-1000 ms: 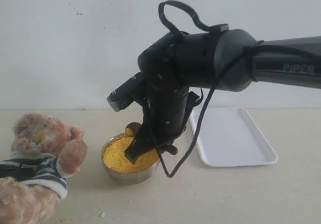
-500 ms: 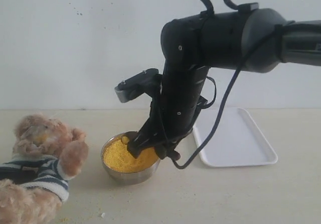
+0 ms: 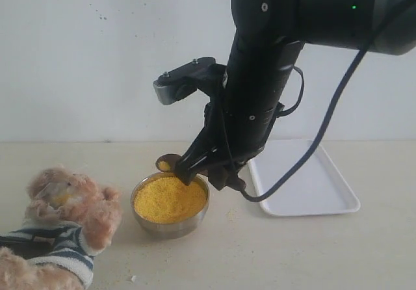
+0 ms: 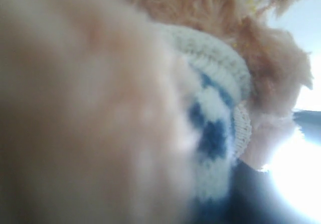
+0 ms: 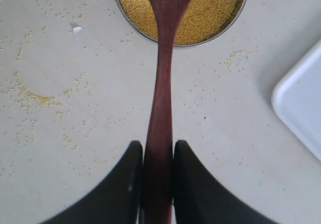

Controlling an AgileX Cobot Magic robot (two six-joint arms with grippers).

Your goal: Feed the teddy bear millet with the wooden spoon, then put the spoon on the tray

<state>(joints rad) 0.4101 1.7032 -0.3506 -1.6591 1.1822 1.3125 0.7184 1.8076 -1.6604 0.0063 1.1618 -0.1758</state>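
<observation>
The wooden spoon (image 5: 160,93) is clamped by its handle between the fingers of my right gripper (image 5: 158,151). Its oval end (image 3: 168,163) hangs just above the far left rim of the steel bowl (image 3: 195,217), with a little yellow grain showing in it. The millet (image 3: 169,199) fills that bowl. The teddy bear (image 3: 65,205) leans at the lower left, its face toward the bowl. Its fur and striped shirt (image 4: 215,128) fill the left wrist view. My left gripper (image 3: 12,241) shows only as a dark band across the bear's body, closed on it. The white tray (image 3: 305,179) lies right of the bowl.
Loose millet grains (image 5: 35,98) are scattered over the beige table (image 3: 312,251) around the bowl. A white wall stands behind. The right arm (image 3: 273,75) towers beside the bowl and hides the tray's far left corner.
The right arm has risen and straightened, lifting the spoon out of the millet to just above the bowl's rim. The teddy bear has sunk lower and shifted slightly right.
</observation>
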